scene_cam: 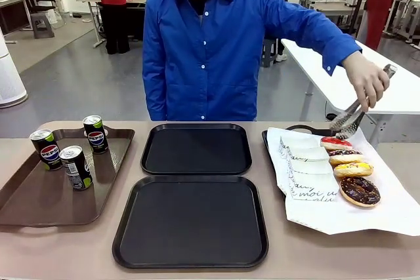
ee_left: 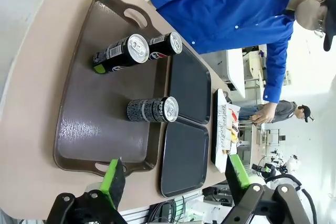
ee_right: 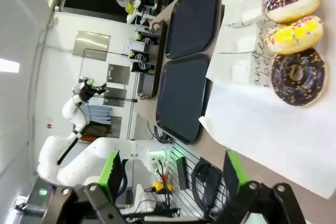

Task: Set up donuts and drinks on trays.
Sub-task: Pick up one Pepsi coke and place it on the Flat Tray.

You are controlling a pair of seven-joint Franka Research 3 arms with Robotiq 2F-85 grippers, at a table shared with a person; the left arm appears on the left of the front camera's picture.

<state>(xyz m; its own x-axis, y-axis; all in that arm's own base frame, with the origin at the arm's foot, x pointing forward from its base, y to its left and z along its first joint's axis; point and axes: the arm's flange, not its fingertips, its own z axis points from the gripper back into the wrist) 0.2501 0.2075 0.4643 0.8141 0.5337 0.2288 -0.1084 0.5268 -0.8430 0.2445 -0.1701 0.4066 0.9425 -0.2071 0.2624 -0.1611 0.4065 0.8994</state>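
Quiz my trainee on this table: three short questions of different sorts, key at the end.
1. How many cans stand on the brown tray?
2. True or false: some of the donuts already lie on the black trays.
3. The person's hand holds: A) tongs; B) a cup; C) a knife.
Key: 1) three; 2) false, all four lie on white paper; 3) A.

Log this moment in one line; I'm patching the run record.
black trays: bare | cans: three on brown tray | donuts: four on paper | hand: tongs by donuts | left pincer open | right pincer open
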